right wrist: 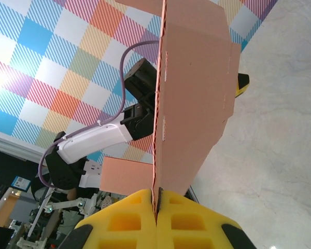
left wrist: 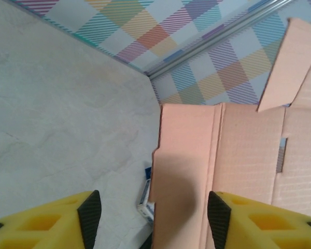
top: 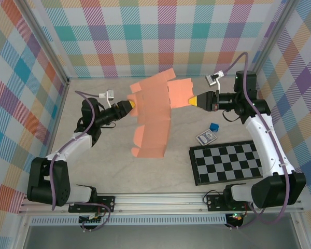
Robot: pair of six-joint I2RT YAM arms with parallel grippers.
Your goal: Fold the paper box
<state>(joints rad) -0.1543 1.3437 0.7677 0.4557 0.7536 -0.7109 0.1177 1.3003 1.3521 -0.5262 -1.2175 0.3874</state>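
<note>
Salmon-orange card, the paper box (top: 154, 111) spreads unfolded over the counter (top: 114, 168), one edge pinched between the closed right fingers (right wrist: 129, 215). The left fingers (left wrist: 46, 223) are spread wide, a panel reaching between them.

The left arm (top: 71, 144) and right arm (top: 264, 140), based at seven and five o'clock, have black joints, white link shells and lilac cables (right wrist: 123, 67), while the left gripper (top: 132, 105) and right gripper (top: 192, 99) carry blocky yellow fingers (left wrist: 41, 223) with black pads (left wrist: 89, 211)

the salmon-orange paper box (top: 154, 116) is a flat, creased, unfolded cut-out held aloft, flaps spread.
</note>
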